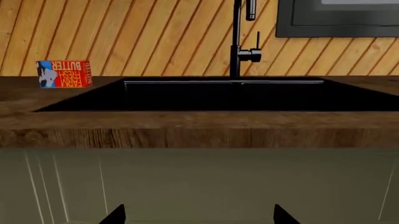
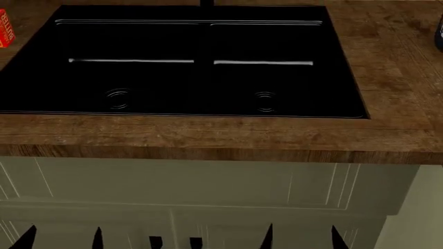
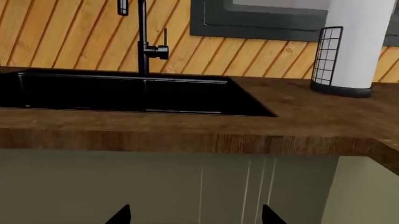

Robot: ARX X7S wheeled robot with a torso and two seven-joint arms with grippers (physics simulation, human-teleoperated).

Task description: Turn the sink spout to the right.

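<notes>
The sink spout (image 1: 237, 42) is a slim glossy black pipe rising from the back rim of the black double-basin sink (image 1: 218, 95), with its nozzle end (image 1: 251, 10) hanging just beside the pipe. It also shows in the right wrist view as the spout (image 3: 142, 37). In the head view only the spout's foot (image 2: 206, 2) shows, behind the sink (image 2: 201, 46). My left gripper (image 1: 199, 217) and right gripper (image 3: 194, 217) are both open and empty. They hang low in front of the cabinet doors, well short of the spout.
A short black side handle with a thin rod lever (image 1: 251, 54) sits on the side of the spout's pipe, above its base. A butter box (image 1: 64, 73) stands on the wooden counter (image 2: 207, 135). A paper towel roll in a wire holder (image 3: 349, 46) stands on the counter. Behind is a slatted wooden wall.
</notes>
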